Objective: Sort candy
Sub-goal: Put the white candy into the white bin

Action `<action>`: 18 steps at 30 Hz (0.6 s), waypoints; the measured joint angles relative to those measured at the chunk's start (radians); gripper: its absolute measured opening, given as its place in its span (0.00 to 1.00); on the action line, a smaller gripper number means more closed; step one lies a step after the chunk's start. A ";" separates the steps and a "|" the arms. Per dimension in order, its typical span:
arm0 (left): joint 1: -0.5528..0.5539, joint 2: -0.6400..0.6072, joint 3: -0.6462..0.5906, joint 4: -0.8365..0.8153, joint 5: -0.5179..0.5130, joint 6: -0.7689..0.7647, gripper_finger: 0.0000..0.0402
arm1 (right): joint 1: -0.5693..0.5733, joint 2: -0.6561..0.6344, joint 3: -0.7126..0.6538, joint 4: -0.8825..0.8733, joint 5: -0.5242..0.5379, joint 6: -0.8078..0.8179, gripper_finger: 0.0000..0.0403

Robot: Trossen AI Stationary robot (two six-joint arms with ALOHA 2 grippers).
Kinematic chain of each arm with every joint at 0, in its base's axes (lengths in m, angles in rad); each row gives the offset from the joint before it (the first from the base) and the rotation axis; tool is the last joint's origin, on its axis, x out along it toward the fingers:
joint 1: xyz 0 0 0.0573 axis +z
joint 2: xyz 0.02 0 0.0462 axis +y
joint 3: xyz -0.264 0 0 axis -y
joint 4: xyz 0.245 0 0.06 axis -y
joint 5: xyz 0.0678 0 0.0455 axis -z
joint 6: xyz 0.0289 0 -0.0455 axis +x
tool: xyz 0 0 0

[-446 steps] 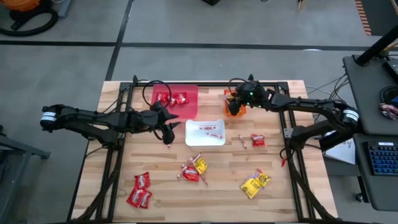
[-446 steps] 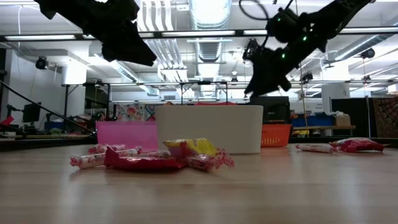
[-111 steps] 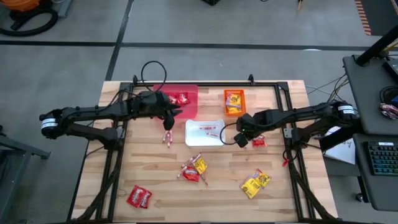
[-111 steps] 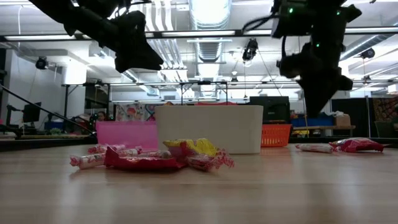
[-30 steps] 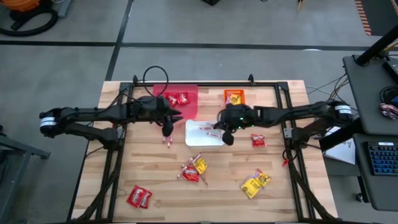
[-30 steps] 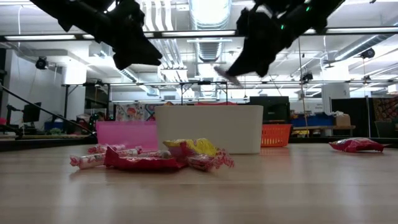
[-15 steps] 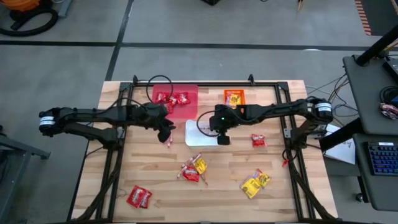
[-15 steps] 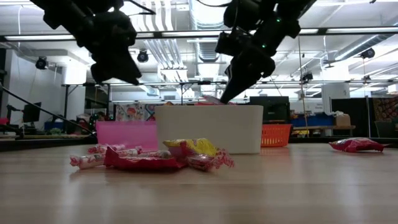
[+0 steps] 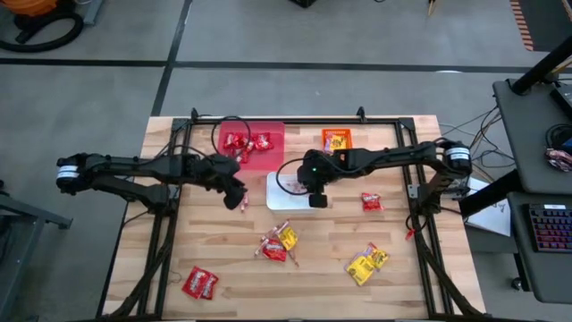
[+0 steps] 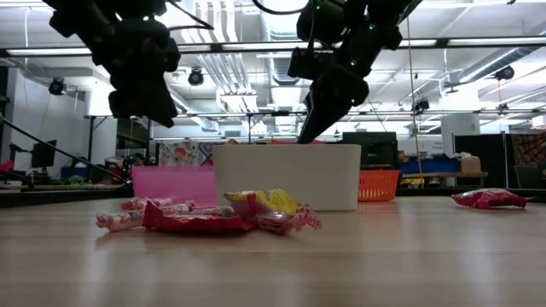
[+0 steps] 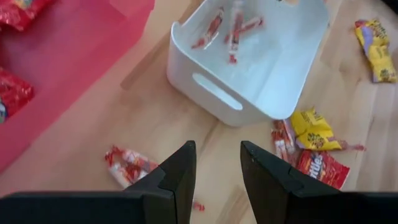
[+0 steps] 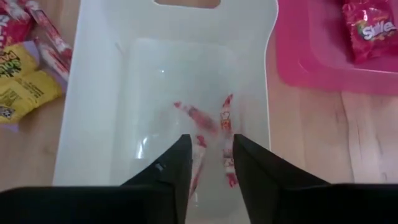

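change since a moment ago: right gripper [image 9: 315, 199] has slid left along the white bin [image 9: 276, 199] and now hangs right over it; the stick it was carrying a second back isn't in its fingers anymore. Left gripper [image 9: 235, 199] has dropped a bit nearer.

left gripper: just left of the white bin, raised above the worktop [image 9: 393, 277], fingers parted with nothing between them, over a couple of loose red-and-white sticks [image 11: 127, 163].

right gripper: fingers apart, holding nothing, sticks in the bin [image 12: 214, 134] right under it.

worktop: pale wood planks with a black frame; pink-red bin [image 9: 268, 134] far left of centre, orange bin [image 9: 336, 139] far right of it.

candy: red packets [image 9: 199, 283] near left, mixed pile [image 9: 277, 243] in the middle, yellow-orange packets [image 9: 366, 261] near right, one red packet [image 9: 371, 203] right of the white bin.

room: grey floor, workshop with ceiling ducts behind.
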 joint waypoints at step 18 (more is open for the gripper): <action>-0.094 0.021 0.000 -0.168 -0.160 -0.187 0.27 | 0.000 -0.036 0.001 0.000 0.000 0.025 0.34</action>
